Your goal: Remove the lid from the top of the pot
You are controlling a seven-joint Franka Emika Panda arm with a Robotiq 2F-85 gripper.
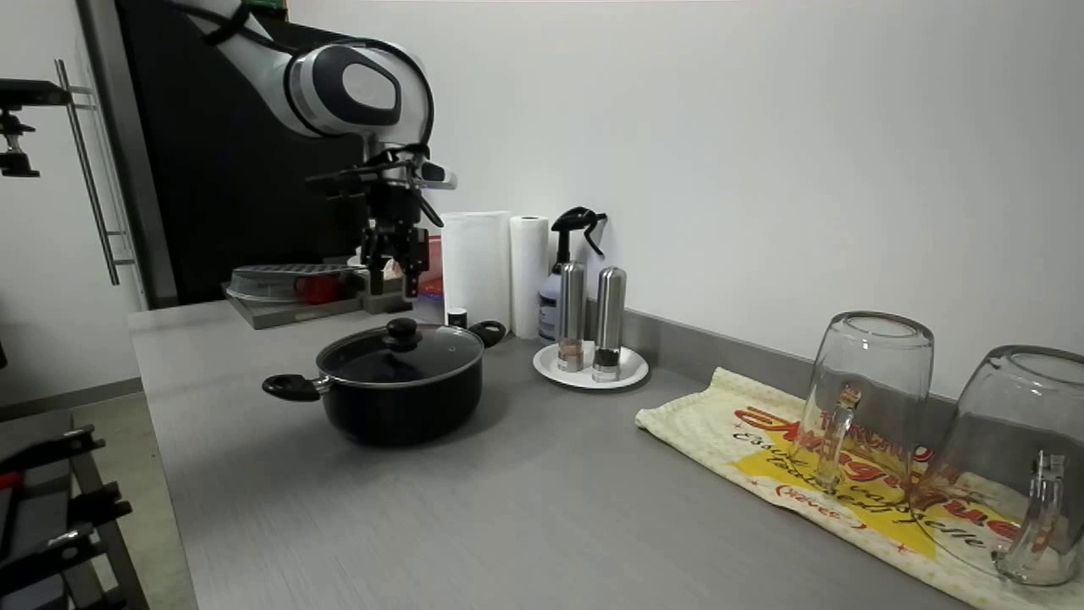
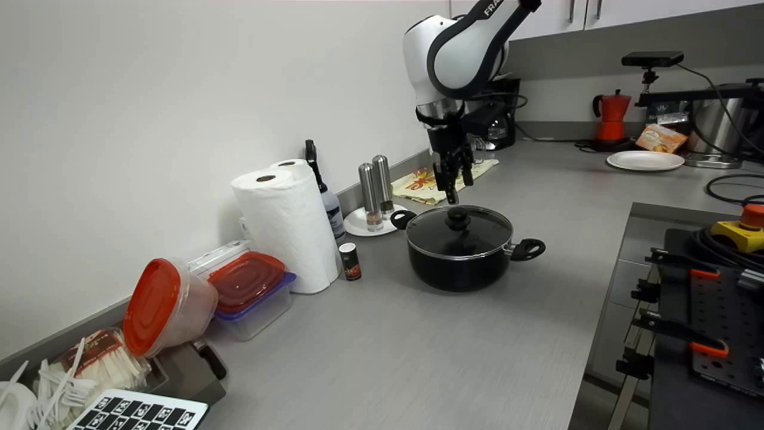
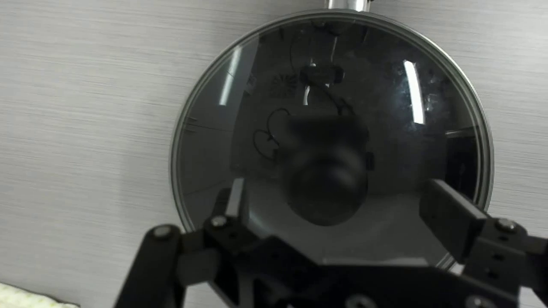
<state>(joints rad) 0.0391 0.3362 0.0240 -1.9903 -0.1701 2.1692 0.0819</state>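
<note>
The black pot (image 1: 405, 413) stands on the grey counter, and it also shows in an exterior view (image 2: 458, 272). The clear glass lid (image 1: 440, 352) sits level on the pot, with its black knob (image 1: 402, 332) upright at the centre. In an exterior view the lid (image 2: 477, 236) fully covers the pot. My gripper (image 1: 393, 291) is above the lid, fingers pointing down, apart from the knob. In the wrist view the gripper (image 3: 335, 184) is open, with the blurred knob (image 3: 327, 188) between and slightly ahead of the fingertips. The lid (image 3: 385, 149) fills the middle there. Nothing is held.
A white plate (image 1: 550, 370) with two metal grinders, a spray bottle (image 1: 549, 305) and paper towel rolls (image 1: 477, 271) stand by the wall. Upturned glasses (image 1: 872, 364) stand on a printed cloth (image 1: 720, 407). A small black jar (image 2: 350, 261) and plastic containers (image 2: 173, 304) are nearby.
</note>
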